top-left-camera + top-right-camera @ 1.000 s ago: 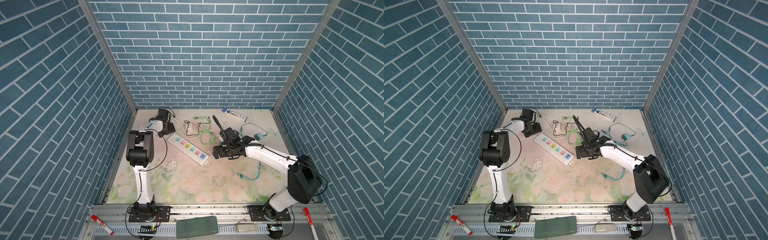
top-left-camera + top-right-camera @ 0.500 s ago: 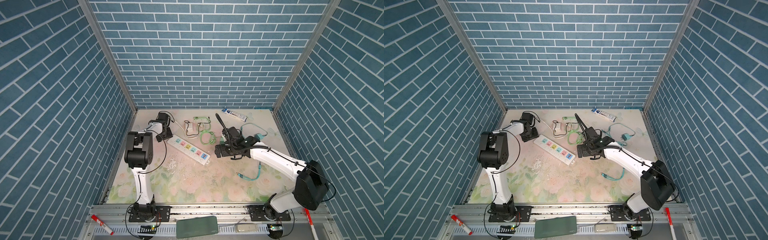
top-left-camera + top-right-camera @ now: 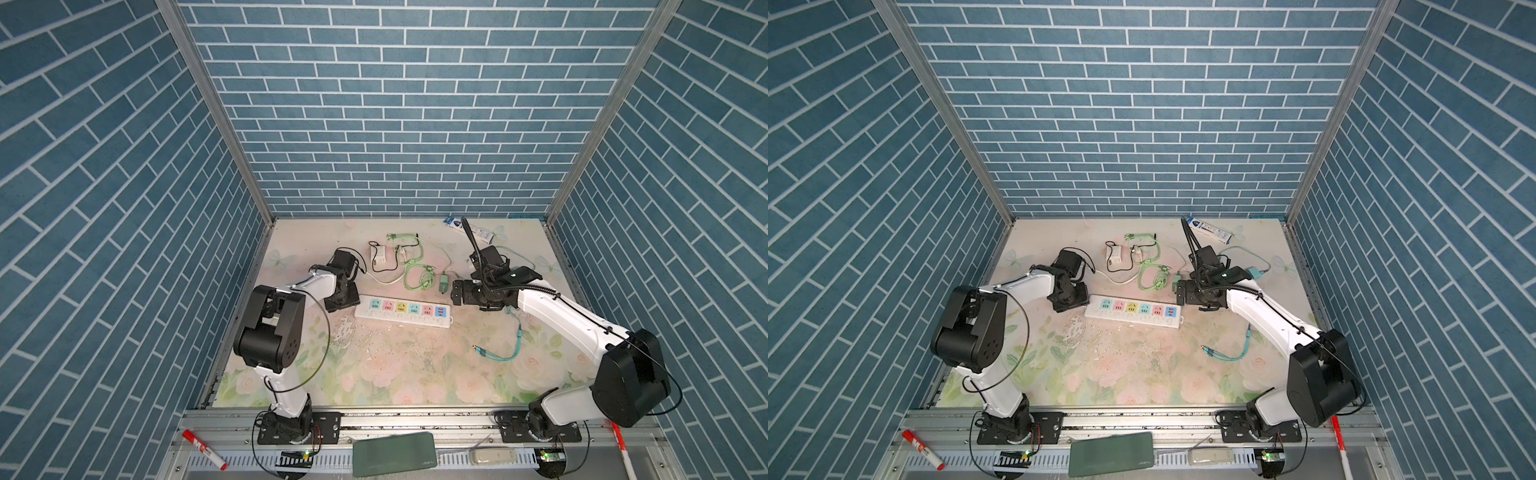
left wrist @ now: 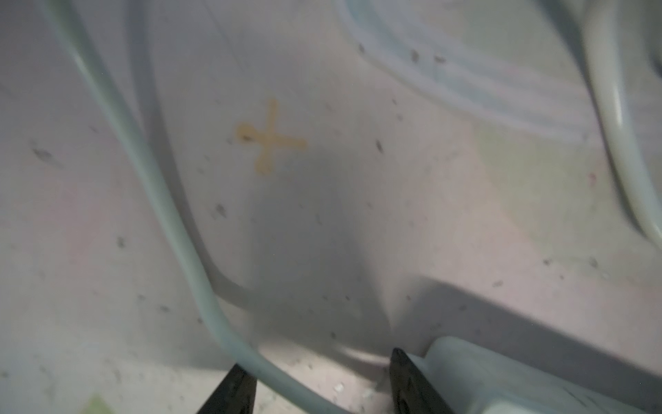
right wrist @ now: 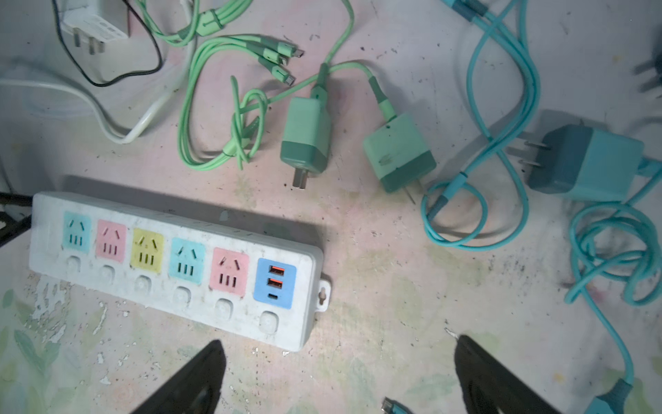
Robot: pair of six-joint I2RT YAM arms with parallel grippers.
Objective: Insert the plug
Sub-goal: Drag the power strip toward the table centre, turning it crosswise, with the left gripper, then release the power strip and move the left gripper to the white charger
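Plainly — power strip [image 5: 172,265] (lettering illegible).

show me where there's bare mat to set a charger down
Widest bare patch: the floral mat between the power strip and the arm bases, left of the loose teal cable. Crowded behind the strip: white adapter, green cables, two green chargers, teal charger.

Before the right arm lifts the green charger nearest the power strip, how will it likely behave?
The green charger looks like a small rigid block with smooth sides: probably light, perhaps slippery. Its thin cable lies in a loose curve, so it is likely floppy and may drag behind.
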